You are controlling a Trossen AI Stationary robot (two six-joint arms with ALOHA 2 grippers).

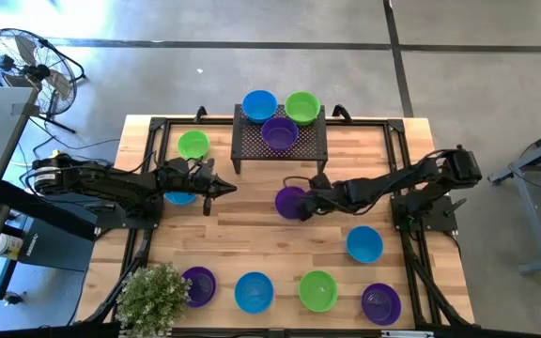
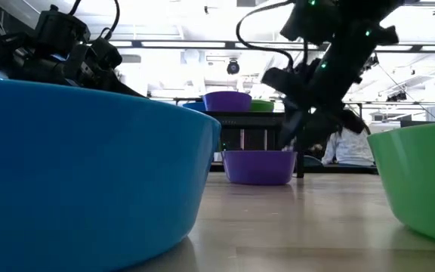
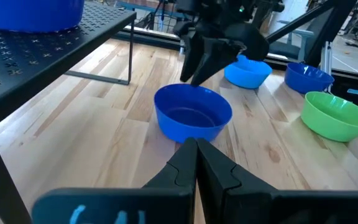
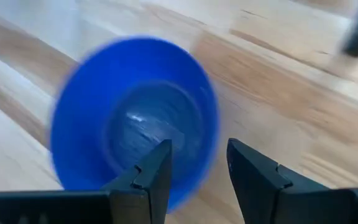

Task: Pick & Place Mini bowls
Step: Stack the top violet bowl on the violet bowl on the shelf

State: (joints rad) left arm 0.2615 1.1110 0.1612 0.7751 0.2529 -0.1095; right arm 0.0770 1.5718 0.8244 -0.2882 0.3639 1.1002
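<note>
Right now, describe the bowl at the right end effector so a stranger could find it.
Start at the black rack at the table's far edge. Just in front of it, mid-table, sits a purple bowl at the right end effector. It alone stands in the centre; other purple bowls sit on the rack or in the near row.

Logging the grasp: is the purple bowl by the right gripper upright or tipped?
Upright: the purple bowl sits flat on the table, opening up, the right gripper at its rim.

You had a purple bowl point(image 2: 259, 165) at frame centre on the table point(image 2: 293, 227), a dark arm point(image 2: 331, 68) above its right side, with blue point(image 2: 81, 166) and green point(image 2: 421, 181) bowls filling the foreground edges.
</note>
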